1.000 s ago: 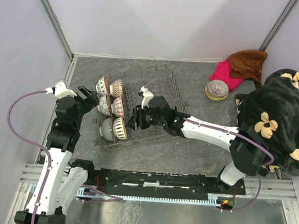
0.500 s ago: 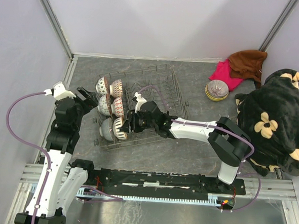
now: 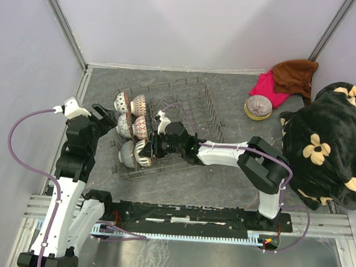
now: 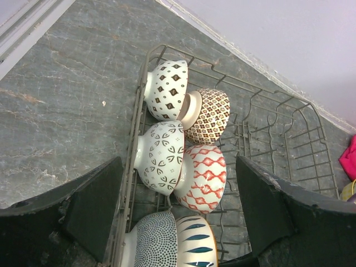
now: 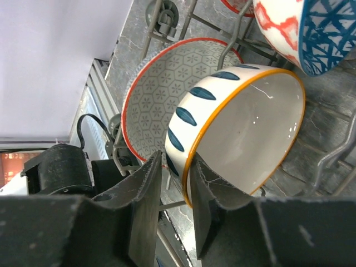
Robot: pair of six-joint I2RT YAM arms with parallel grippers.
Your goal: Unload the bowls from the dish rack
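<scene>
Right now the right gripper (image 5: 175, 161) straddles the rim of the leaf-striped bowl (image 5: 245, 128) at the dish rack's (image 3: 206, 111) near-left end, jaws narrow; gripped or not, I cannot tell. The left gripper (image 4: 178, 161) hangs wide over its left edge.

We see a grey marbled table (image 3: 235, 185) boxed in by plain pale walls (image 3: 196, 26) under soft, even light. At its far right lie a pink cloth (image 3: 264, 88), a brown cloth (image 3: 295, 74) and a black flowered blanket (image 3: 329, 140).

dish rack (image 3: 199, 106): grey wire, mid-left of table (image 3: 223, 180) | bowls (image 3: 132, 127): 6 on edge, paired, rack's left end | stack (image 3: 258, 107): nr table's far-right corner
</scene>
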